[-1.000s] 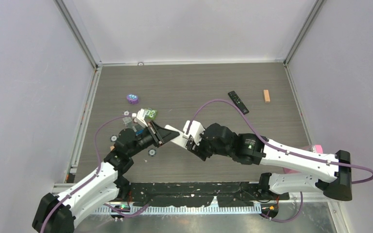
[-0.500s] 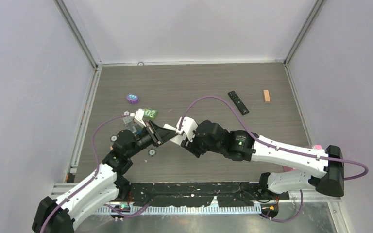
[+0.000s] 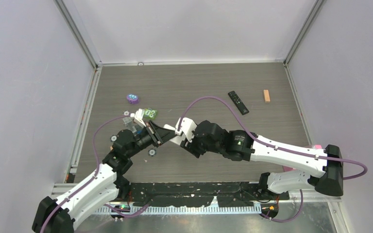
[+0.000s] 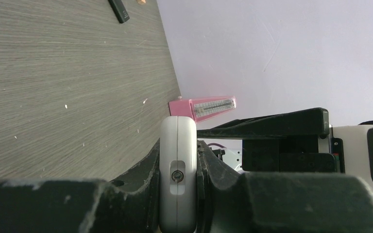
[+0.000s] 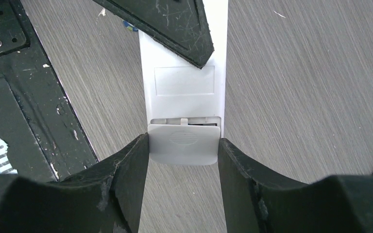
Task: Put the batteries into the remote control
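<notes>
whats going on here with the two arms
The left gripper clamps a white remote by its flat faces. The right gripper grips the battery cover at the remote's end, and the cover sits slid partly off its slot. Neither gripper holds anything else, so loading has not begun.
</notes>
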Motion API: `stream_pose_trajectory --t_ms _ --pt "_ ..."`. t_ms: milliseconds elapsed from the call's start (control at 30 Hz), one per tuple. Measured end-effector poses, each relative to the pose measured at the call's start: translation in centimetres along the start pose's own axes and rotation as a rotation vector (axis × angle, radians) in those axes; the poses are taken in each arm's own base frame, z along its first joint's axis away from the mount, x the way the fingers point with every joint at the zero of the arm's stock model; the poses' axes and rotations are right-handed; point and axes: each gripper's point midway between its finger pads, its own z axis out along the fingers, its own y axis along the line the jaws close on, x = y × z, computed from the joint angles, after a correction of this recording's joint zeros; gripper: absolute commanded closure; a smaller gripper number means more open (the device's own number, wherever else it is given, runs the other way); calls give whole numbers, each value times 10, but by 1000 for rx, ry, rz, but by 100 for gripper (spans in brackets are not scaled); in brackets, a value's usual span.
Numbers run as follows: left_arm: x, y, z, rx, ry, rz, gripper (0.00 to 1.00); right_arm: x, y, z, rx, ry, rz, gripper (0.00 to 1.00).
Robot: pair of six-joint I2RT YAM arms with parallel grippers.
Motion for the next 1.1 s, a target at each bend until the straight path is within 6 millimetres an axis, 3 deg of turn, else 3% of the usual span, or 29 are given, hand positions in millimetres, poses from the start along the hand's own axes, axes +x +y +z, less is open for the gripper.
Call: stream_pose_trajectory --t_ms 433,833,1100 --pt "3 8 3 -27 20 -44 100 4 0 7 -49 53 1 47" --pt "14 18 6 -56 62 -268 100 5 4 11 -96 88 15 33" --pt "13 -8 3 30 81 -331 100 9 7 15 -108 115 26 27"
